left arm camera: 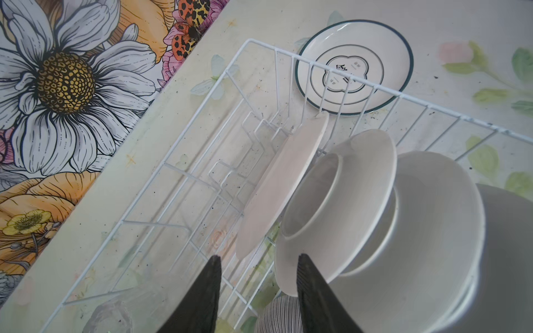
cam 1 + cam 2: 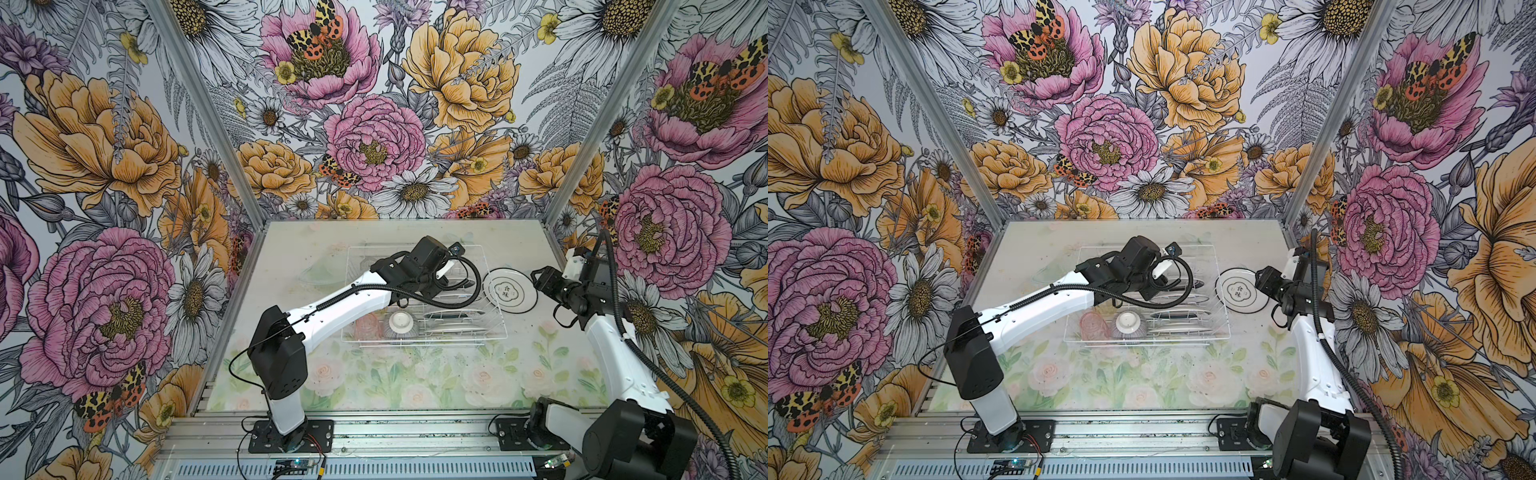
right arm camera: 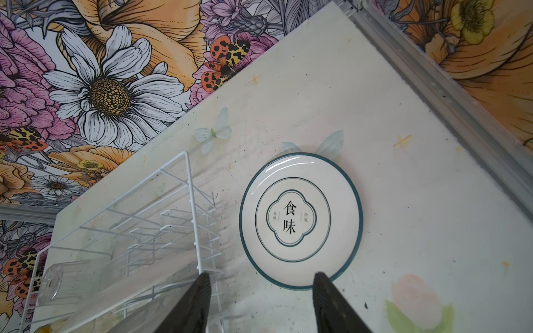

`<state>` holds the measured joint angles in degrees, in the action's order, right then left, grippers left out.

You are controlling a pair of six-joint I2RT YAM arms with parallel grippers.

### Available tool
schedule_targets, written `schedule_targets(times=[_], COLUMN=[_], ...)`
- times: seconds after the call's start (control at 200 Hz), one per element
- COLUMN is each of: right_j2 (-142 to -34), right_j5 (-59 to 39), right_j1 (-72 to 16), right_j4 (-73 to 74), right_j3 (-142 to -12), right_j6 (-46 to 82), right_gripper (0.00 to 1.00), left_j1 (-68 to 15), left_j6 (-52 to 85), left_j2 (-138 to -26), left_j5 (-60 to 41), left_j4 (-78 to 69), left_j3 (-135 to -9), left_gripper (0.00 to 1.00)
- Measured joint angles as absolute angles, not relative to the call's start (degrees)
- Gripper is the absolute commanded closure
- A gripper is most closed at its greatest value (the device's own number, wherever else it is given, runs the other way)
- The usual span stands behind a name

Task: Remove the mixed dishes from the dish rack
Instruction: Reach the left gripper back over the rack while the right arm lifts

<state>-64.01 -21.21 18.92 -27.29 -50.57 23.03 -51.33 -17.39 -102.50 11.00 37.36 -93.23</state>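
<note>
One dish is out so far: a teal-rimmed plate (image 2: pixel 510 289) with printed characters lies flat on the flowered table (image 2: pixel 415 374), just right of the white wire dish rack (image 2: pixel 359 270) at the middle of both top views. The rest looks yet to come out. Four plates (image 2: pixel 451 316) stand on edge in the prong slots on the rack's right half. An upturned striped bowl (image 2: pixel 401 325) sits white foot up at the rack's lower edge, with a pink tumbler (image 2: pixel 368 328) touching or just beside it on the left. In the right wrist view a clear tumbler (image 3: pixel 52 282) lies at the lower left, seemingly inside the rack. No amber glass can be made out

The left gripper (image 1: pixel 258 256) is over the rack at the upper end of the plate row. Its fingers are partly apart with nothing between them, and the nearest pale plate (image 1: pixel 288 187) is just ahead, so the next plate is likely the step in hand. The right gripper (image 3: pixel 261 274) hangs beside the unloaded plate, fingers moderately spread and empty
</note>
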Motion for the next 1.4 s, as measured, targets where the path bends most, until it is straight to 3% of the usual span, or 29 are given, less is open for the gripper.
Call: schedule_targets(times=[0.615,1.401], right_j2=[-62.63,-62.63], right_j5=[-22.33,-22.33], right_j1=[18.70,18.70], right_j4=[-28.10,-28.08], right_j3=[-50.61,-50.61], right_j6=[23.03,22.94], right_gripper=[0.41,0.41], left_j1=[-52.56,-52.27], left_j6=[-26.61,-30.63], left_j2=[-112.05,-116.25], left_j5=[13.74,17.15], left_j4=[40.58,38.59], left_j3=[-99.50,-102.91], left_gripper=[0.53,0.69])
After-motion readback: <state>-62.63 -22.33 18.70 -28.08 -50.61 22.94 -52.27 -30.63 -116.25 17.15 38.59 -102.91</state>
